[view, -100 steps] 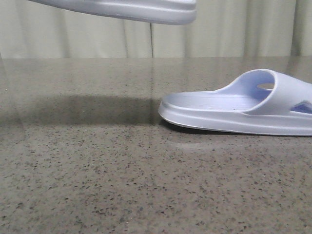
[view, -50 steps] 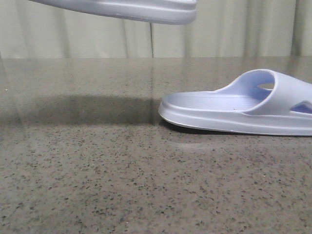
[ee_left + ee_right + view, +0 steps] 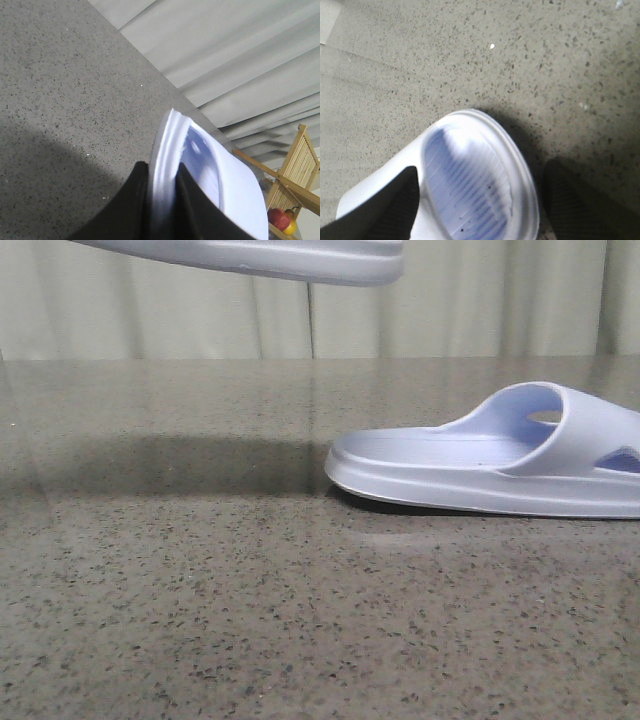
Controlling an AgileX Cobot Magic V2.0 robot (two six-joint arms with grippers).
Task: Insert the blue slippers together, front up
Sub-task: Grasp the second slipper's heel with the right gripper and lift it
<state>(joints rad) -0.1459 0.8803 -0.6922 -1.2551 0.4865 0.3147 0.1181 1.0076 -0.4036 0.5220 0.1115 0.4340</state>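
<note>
Speckled table [image 3: 250, 620], one slipper [image 3: 170, 160] pinched in left hand [image 3: 162, 200]

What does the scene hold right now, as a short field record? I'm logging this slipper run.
lifted slipper: in the air above the table, clamped at its edge by the left end effector
resting slipper: flat on the table, sole down, strap to the right in the front view
right end effector: open, one finger on each side of the resting slipper
table: speckled stone top
pairing: not yet done, slippers apart

No legible text or markings.
</note>
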